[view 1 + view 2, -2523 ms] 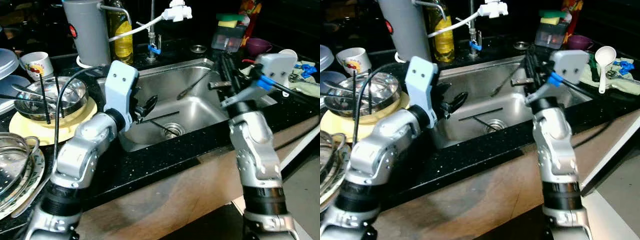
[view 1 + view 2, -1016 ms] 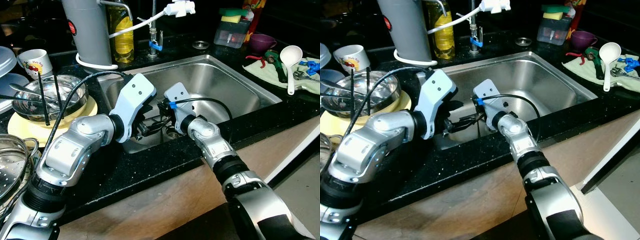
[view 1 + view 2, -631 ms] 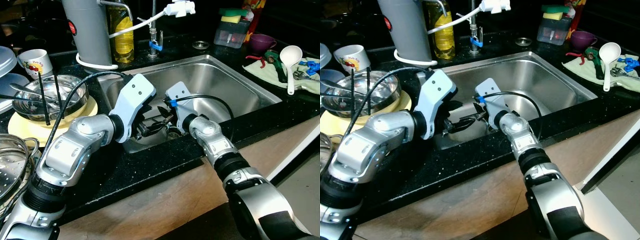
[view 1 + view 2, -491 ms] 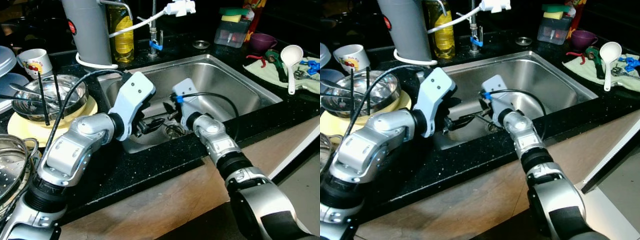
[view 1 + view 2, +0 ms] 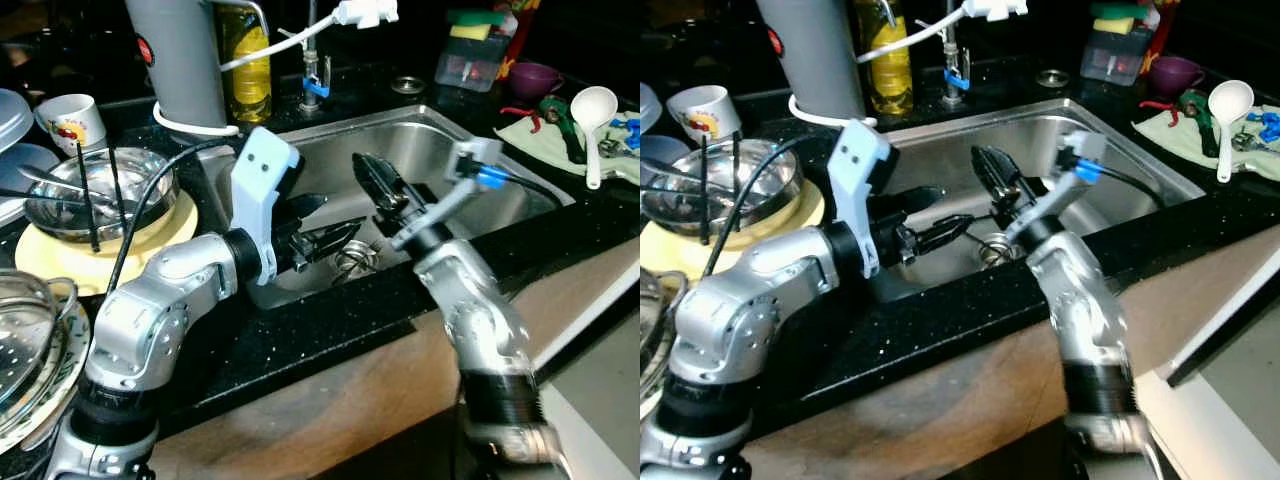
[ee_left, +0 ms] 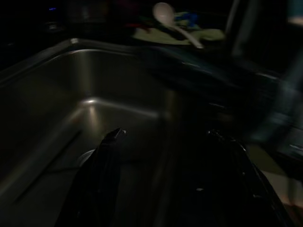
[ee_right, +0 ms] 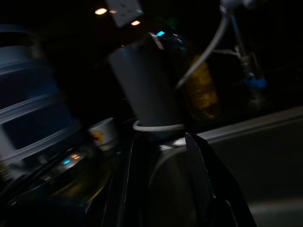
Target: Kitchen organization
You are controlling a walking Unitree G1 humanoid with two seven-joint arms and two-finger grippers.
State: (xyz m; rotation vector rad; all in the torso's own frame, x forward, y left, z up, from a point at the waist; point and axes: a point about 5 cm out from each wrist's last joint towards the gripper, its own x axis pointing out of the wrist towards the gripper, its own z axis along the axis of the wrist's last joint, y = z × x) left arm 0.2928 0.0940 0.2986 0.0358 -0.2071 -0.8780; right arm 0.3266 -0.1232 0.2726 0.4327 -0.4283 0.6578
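Both grippers are hovering inside the steel sink (image 5: 520, 190). The left gripper (image 5: 330, 238) is seen with fingers spread and nothing between them, just beside the drain strainer (image 5: 356, 260). The right gripper (image 5: 380, 185) is raised above the basin, fingers close together, and no item is made out in it. Chopsticks are spotted in the basin itself, by the drain. A collision between the two arms could easily be caused by how near they are. The black countertop (image 5: 300, 330) is crowded: bowl (image 5: 100, 190), mug (image 5: 70, 125), oil bottle (image 5: 245, 60), ladle (image 5: 595, 110). The room is dim.
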